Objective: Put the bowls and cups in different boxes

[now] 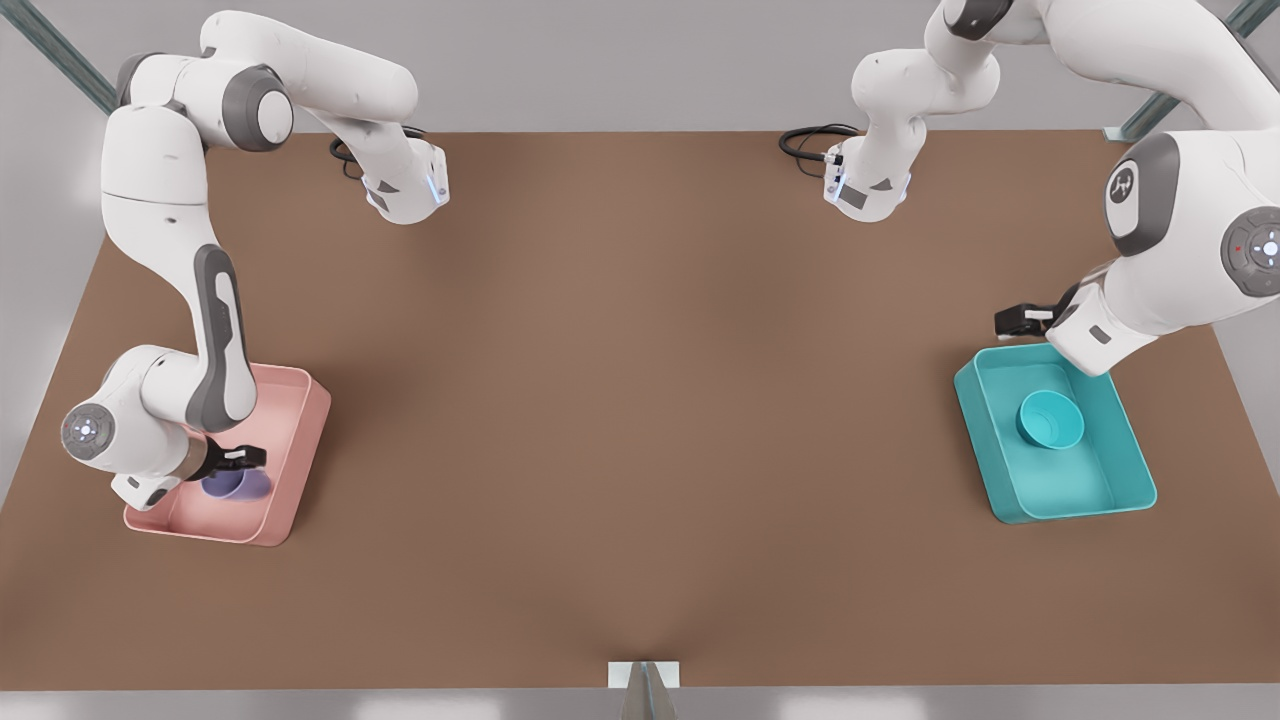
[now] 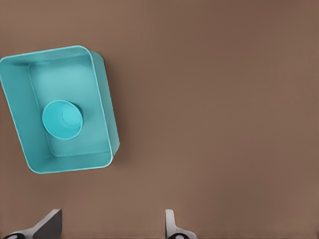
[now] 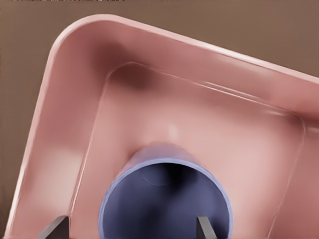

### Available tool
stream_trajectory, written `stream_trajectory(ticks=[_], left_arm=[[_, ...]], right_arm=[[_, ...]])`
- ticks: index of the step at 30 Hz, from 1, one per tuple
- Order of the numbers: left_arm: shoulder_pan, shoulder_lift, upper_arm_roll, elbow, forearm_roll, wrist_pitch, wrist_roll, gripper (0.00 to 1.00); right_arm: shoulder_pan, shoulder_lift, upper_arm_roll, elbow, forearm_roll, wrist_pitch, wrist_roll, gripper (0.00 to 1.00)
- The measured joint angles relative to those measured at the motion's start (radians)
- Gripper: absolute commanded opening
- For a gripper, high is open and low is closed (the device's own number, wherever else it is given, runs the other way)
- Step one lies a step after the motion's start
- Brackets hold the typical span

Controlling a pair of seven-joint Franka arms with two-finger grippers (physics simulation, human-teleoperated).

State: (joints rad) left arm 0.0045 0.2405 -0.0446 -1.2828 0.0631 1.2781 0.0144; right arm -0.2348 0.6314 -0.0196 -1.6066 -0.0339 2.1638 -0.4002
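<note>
teal bowl in teal box, lavender cup in pink box

The table under me is a matt brown surface, uniform and without visible grain. The pale pink box looks like smooth plastic with a soft satin sheen; faint highlights lie along its rim and inner corners. The lavender cup inside it has a smooth, semi-matt wall and a thin, even rim. The teal box and the teal bowl resemble the same smooth plastic, the rim catching light. My arm shells are glossy white, with dark grey matt joint covers.
</note>
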Motion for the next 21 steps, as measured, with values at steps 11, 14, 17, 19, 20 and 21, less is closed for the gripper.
stream_trajectory(ticks=[11, 14, 17, 19, 20, 21], left_arm=[[0.006, 0.020, 0.001, -0.004, -0.003, -0.040, 0.005, 1.00], [0.020, 0.042, 0.000, -0.002, -0.004, -0.068, 0.007, 1.00], [0.021, 0.033, -0.001, -0.002, -0.007, -0.073, 0.008, 1.00], [0.022, 0.031, -0.001, -0.002, -0.008, -0.075, 0.008, 1.00], [0.023, 0.031, -0.001, -0.002, -0.008, -0.075, 0.008, 1.00], [0.023, 0.029, -0.001, -0.002, -0.009, -0.076, 0.009, 1.00]], right_arm=[[0.111, -0.313, 0.147, 0.181, 0.031, -0.369, 0.036, 1.00], [0.158, -0.451, 0.161, 0.178, 0.034, -0.512, 0.102, 1.00], [0.139, -0.585, 0.153, 0.067, 0.037, -0.593, 0.156, 1.00], [0.116, -0.616, 0.149, 0.039, 0.036, -0.626, 0.187, 1.00], [0.107, -0.617, 0.145, 0.038, 0.033, -0.637, 0.201, 1.00], [0.097, -0.617, 0.143, 0.038, 0.030, -0.644, 0.215, 1.00]])
